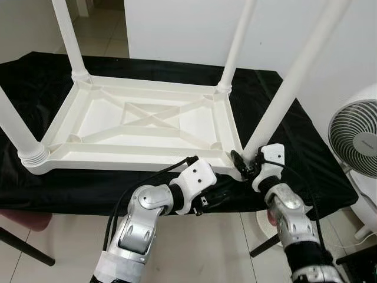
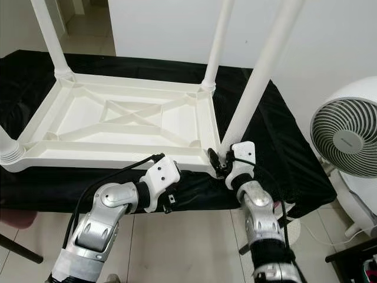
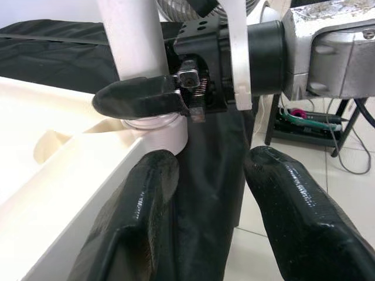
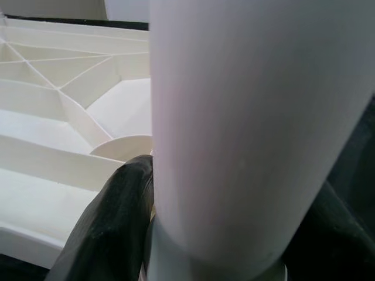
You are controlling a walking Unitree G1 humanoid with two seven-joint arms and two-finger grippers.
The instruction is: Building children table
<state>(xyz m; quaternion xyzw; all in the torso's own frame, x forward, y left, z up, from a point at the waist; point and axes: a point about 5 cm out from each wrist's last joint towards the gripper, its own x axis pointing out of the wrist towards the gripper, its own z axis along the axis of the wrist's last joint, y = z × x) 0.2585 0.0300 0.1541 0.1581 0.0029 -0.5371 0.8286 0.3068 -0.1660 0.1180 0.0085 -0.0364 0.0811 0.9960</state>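
White moulded-plastic children's table (image 1: 141, 127) is lying upside down on the black-draped tabletop (image 1: 306, 153), legs up. Right pincer (image 1: 240, 167) is clamping the smooth white tubular leg (image 1: 277, 109) at five o'clock, low by its socket. Left pincer (image 3: 205, 193) is gaping just beside. Likely light, stiff, slippery; gripping near the base seems best.

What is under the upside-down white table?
A black cloth lies under the white table, spreading past its edges. Whatever the cloth covers stays hidden, apart from dark legs near the floor.

I am looking into a plain home room: pale glossy floor tiles (image 1: 194, 247), bare white walls (image 1: 177, 29), a round white electric fan (image 1: 353, 144) standing at three o'clock, and a doorway (image 1: 100, 26) opening at eleven o'clock.
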